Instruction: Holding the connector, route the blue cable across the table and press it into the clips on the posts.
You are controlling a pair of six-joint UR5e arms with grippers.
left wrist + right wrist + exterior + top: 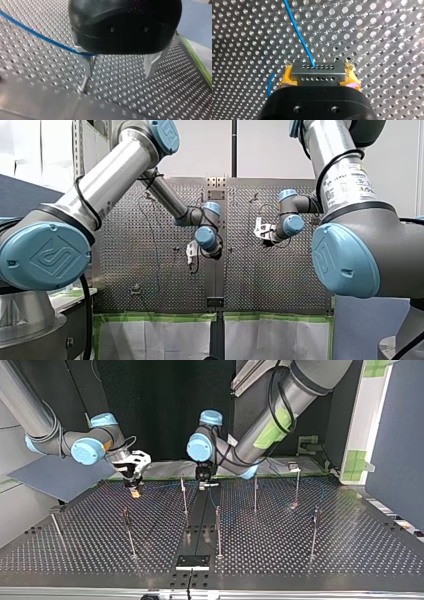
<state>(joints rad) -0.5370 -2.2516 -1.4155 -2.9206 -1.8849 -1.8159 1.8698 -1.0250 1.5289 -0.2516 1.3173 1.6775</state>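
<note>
Right wrist view: right hand [319,67] clamps the connector [317,75]; left hand [119,71] spread wide.

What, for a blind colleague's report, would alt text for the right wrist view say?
My right end effector grips a grey connector between yellow pads; a blue cable runs from it across the perforated table.

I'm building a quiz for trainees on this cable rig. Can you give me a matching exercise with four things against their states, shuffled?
Things:
1 connector
2 blue cable
3 left gripper
4 posts

States:
A standing upright
B jaws apart
C clamped between yellow pads
D runs out of the connector

Pairs: 1-C, 2-D, 3-B, 4-A
</note>
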